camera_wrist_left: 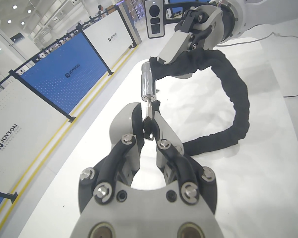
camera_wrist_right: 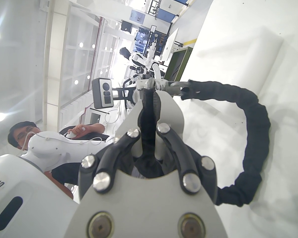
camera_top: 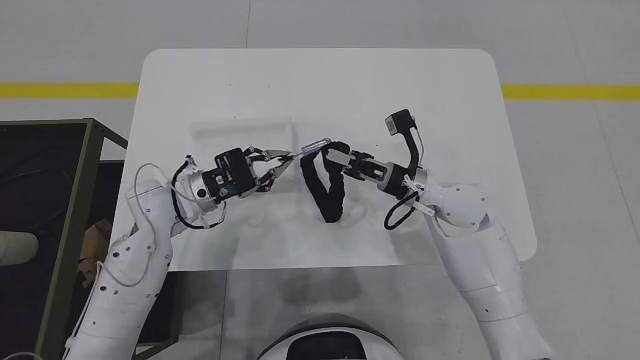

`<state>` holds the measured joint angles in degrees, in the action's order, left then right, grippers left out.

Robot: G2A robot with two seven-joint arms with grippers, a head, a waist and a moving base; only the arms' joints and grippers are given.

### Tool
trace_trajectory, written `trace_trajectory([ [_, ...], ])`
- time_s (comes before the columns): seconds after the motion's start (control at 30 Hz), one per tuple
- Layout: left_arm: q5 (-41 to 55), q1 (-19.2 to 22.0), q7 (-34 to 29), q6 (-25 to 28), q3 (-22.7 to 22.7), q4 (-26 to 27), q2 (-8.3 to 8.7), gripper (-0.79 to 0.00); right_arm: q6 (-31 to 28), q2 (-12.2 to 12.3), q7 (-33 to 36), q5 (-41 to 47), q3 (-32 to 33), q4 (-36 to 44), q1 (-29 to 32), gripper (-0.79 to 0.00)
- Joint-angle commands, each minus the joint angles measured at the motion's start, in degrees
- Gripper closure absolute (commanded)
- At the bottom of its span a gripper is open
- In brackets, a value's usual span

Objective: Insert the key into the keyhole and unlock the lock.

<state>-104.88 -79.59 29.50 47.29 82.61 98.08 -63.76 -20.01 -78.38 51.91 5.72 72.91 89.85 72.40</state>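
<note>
One key [camera_wrist_left: 148, 108] pinched in left claw [camera_wrist_left: 147, 118] | right claw [camera_wrist_right: 150, 99] clamps black-sleeved cable lock [camera_wrist_left: 238, 100] | chrome cylinder [camera_wrist_left: 147, 82]

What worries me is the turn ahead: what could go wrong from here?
1. The left gripper pinches the small silver key at its tip, blade seemingly partly inside the silver lock cylinder; turning could make it slip.
2. The right gripper clamps the black fabric-sleeved cable beside the cylinder, not the cylinder, so it may twist along.
</note>
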Motion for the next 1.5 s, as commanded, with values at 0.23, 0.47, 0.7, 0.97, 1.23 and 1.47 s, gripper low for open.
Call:
trace_trajectory([
  [0.23,7.03,0.92,-0.92,4.79,-0.14,-3.24,-0.11,-0.785,-0.05,0.36,-0.69,0.87,-0.38,0.16,0.05,0.0],
  [0.47,9.01,-0.17,-0.88,4.52,-0.09,-3.45,-0.2,-0.785,-0.32,0.54,-1.32,1.67,-0.93,-0.3,-0.3,0.0],
  [0.7,38.21,0.47,-12.62,10.71,-3.19,-10.43,-0.12,-0.785,-0.38,0.69,-1.76,3.08,-1.4,-0.83,-0.9,0.0],
  [0.97,54.48,2.46,-27.28,10.71,-7.19,-12.5,0.74,-0.785,-0.23,0.77,-2.7,2.81,-1.49,-0.33,-0.16,0.0],
  [1.23,63.46,1.04,-31.24,10.71,-7.22,-10.45,0.94,-0.366,0.86,1.13,-4.48,1.12,-1.92,2.15,1.72,0.0],
  [1.47,65.49,1.6,-32.43,10.71,-6.43,-11.07,1.09,0.0,1.31,1.44,-4.19,1.23,-2.11,2.59,1.87,0.0],
])
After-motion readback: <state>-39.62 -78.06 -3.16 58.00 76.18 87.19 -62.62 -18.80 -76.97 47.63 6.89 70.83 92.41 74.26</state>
